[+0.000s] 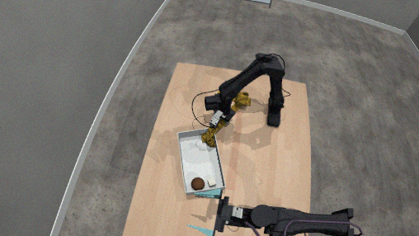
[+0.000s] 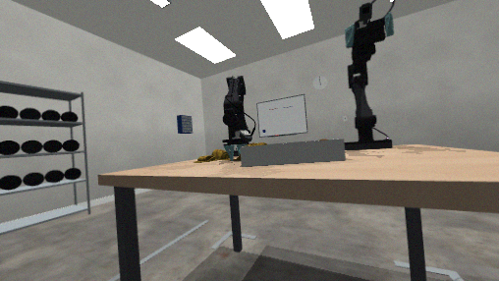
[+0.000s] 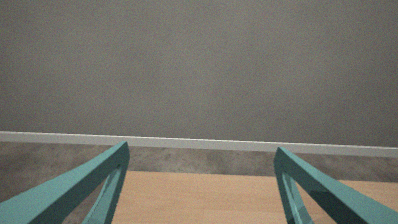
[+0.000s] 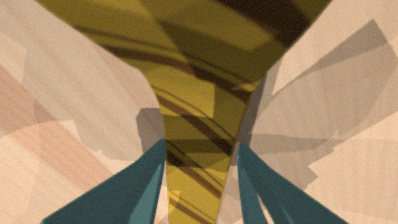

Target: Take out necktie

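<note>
The step in hand is getting the tie (image 1: pixel 209 137) (image 2: pixel 213 156) (image 4: pixel 200 120) out of the basket (image 1: pixel 195 158) (image 2: pixel 295 153), and it looks part done. As the top view lies, one end is bunched on the counter (image 1: pixel 268 165) (image 2: pixel 295 172) (image 3: pixel 200 200) (image 4: pixel 50 75) under the right arm, beyond the basket; from there a strip runs to the basket's far right corner, where the rest goes over the rim and lies inside.

The right tool (image 1: pixel 224 117) (image 2: pixel 235 156) (image 4: pixel 201 148) is low over the strip, about half open. Its fingers stand either side of the narrow part, very near both edges, but the tie is not gripped. The left tool (image 1: pixel 191 209) (image 2: pixel 369 22) (image 3: pixel 202 151) is wide open with nothing in it, held up off the near end of the basket.

The next move, I judge, calls for the right tool to close firmly on the strip, then lift and draw it away from the basket until the end inside clears the rim. A low drag could catch the rim and tilt or shift the basket.

The ball (image 1: pixel 198 183) and block (image 1: pixel 211 181) are already at the basket's near end and should be left there. The basket seems to stand flat.
</note>
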Tool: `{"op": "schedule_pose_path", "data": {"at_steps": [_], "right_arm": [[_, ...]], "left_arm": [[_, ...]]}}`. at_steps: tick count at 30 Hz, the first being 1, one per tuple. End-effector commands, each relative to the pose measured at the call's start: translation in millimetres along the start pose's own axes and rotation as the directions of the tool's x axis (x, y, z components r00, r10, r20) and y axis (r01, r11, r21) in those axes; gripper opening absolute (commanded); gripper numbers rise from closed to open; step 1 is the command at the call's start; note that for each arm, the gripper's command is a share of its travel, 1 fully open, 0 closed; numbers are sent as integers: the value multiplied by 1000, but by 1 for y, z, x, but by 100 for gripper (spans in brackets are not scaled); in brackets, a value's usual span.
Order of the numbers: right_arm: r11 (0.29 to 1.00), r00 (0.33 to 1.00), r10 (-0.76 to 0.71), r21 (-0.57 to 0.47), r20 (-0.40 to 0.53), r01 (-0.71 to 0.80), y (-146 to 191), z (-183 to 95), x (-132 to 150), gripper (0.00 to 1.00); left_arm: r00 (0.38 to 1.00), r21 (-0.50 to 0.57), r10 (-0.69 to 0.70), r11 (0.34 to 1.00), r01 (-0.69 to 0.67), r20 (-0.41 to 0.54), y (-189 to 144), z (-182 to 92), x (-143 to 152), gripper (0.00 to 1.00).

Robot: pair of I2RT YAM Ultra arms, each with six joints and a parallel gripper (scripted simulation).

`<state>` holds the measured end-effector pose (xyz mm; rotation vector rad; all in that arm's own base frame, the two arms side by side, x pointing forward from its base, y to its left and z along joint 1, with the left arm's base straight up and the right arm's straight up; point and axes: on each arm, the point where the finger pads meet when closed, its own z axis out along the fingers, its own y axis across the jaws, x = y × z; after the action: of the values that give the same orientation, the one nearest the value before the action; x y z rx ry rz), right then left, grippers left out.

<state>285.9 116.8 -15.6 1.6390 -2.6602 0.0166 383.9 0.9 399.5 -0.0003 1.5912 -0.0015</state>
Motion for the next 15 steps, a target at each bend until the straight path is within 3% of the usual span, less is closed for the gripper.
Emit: {"op": "schedule_pose_path", "data": {"at_steps": [1,15], "right_arm": [[1000,1000,-12,0,20,12,2,1,-5,47],[1000,1000,-12,0,20,12,2,1,-5,32]], "left_arm": [[1000,0,0,1000,0,0,0,0,0,100],[1000,0,0,1000,0,0,0,0,0,100]]}}
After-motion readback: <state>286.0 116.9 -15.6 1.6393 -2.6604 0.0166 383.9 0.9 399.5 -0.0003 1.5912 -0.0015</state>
